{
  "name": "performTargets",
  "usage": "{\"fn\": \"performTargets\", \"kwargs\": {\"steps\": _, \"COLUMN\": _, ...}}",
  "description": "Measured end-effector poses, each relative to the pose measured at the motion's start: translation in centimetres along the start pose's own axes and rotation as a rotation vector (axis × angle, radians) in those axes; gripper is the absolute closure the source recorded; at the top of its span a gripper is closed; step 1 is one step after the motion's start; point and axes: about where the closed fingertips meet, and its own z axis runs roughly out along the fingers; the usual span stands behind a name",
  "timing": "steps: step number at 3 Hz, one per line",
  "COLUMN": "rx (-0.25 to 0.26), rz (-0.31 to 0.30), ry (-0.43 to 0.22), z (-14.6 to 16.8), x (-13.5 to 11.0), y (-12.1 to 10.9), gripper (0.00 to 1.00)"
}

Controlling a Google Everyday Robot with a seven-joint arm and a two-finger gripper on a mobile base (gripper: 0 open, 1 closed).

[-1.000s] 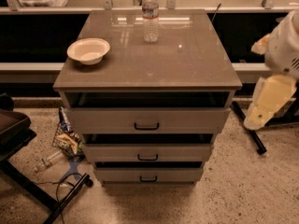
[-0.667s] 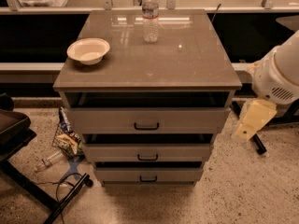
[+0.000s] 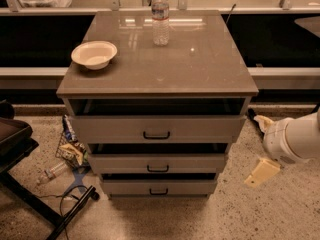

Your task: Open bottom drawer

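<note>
The bottom drawer [image 3: 158, 186] is the lowest of three grey-beige fronts on the cabinet, with a small dark bar handle [image 3: 158, 191] at its middle. A dark gap shows above its front; its tray is hidden. Two alike drawers, the middle drawer [image 3: 158, 163] and the top drawer [image 3: 157, 129], sit above it. My gripper [image 3: 262, 172], a beige piece at the end of the white arm [image 3: 295, 139], hangs right of the cabinet at about the middle drawer's height. It is apart from every drawer and holds nothing I can see.
On the cabinet top [image 3: 200, 69] stand a white bowl [image 3: 94, 54] and a clear water bottle [image 3: 160, 16]. A dark chair base [image 3: 20, 149] and a wire basket of litter [image 3: 70, 151] lie on the floor at the left. A counter ledge runs behind.
My arm has swung down and a little left, from beside the cabinet top to beside the middle drawer. The drawers have not moved.
</note>
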Motion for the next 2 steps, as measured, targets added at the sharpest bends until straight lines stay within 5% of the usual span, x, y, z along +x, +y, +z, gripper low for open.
{"fn": "performTargets", "kwargs": {"steps": 1, "rx": 0.031, "rz": 0.014, "ry": -0.112, "z": 6.40, "x": 3.40, "y": -2.20, "gripper": 0.00}}
{"fn": "performTargets", "kwargs": {"steps": 2, "rx": -0.001, "rz": 0.024, "ry": -0.107, "z": 6.65, "x": 3.35, "y": -1.52, "gripper": 0.00}}
